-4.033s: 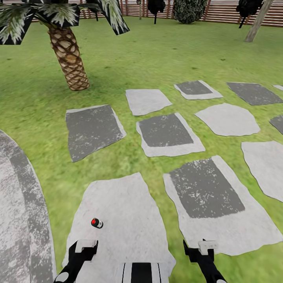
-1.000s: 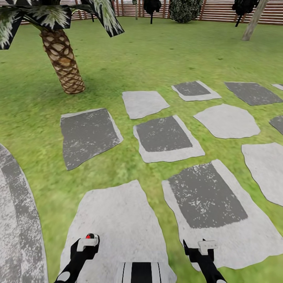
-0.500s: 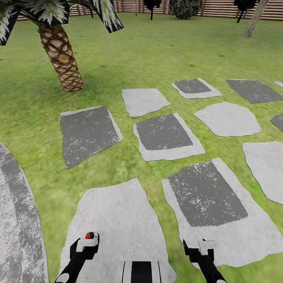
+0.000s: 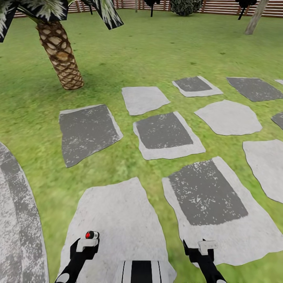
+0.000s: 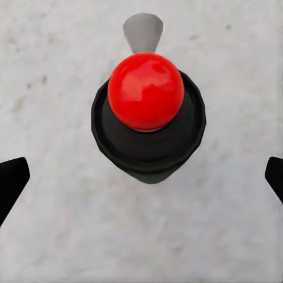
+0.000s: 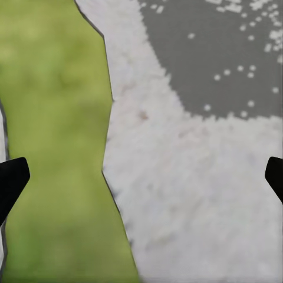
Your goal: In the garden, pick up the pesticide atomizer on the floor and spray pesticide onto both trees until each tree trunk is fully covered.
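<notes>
Red-capped and black, the pesticide atomizer [image 5: 147,115] stands on a pale stone slab [image 4: 118,220] at seven o'clock, directly under the left gripper [image 5: 141,177], whose fingers spread wide, grasping nothing.

A glossy red cap [image 5: 145,90] tops the matt black, plastic-looking atomizer [image 5: 148,138] standing on a rough, speckled grey stone slab [image 4: 118,212]; beyond the slab, a scaly-barked palm [image 4: 61,55] rises from coarse grass [image 4: 157,47].
</notes>
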Robot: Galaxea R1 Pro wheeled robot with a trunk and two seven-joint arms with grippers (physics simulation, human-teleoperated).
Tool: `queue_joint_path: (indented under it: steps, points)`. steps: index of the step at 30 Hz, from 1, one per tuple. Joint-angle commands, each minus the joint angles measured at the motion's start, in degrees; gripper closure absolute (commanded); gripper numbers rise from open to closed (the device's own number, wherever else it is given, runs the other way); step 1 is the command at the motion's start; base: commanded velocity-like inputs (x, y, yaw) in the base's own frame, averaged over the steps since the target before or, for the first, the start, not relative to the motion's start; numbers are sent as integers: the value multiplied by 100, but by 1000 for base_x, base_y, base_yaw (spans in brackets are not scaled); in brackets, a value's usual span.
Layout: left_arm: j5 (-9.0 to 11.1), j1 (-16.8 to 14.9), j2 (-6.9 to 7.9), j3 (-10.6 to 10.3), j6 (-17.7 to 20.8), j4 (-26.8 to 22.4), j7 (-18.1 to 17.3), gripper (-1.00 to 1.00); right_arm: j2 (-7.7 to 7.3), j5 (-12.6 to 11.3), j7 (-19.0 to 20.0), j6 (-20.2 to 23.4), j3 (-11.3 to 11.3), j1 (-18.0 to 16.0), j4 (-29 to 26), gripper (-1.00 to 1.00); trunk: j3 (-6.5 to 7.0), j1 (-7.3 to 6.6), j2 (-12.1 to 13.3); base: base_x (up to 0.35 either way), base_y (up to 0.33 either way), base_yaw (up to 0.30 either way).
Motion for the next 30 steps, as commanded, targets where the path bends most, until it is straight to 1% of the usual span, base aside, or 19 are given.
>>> queue_joint_path:
  steps: [1,30]
  points:
    - [0,0,0,0,0,0,0,-100,0,0,0,0,0,0,0,-100,0,0,0,0,0,0]
    - [1,-8,6,6,0,0,7,-100,0,0,0,0,0,0,-3,-100,0,0,0,17,0,0]
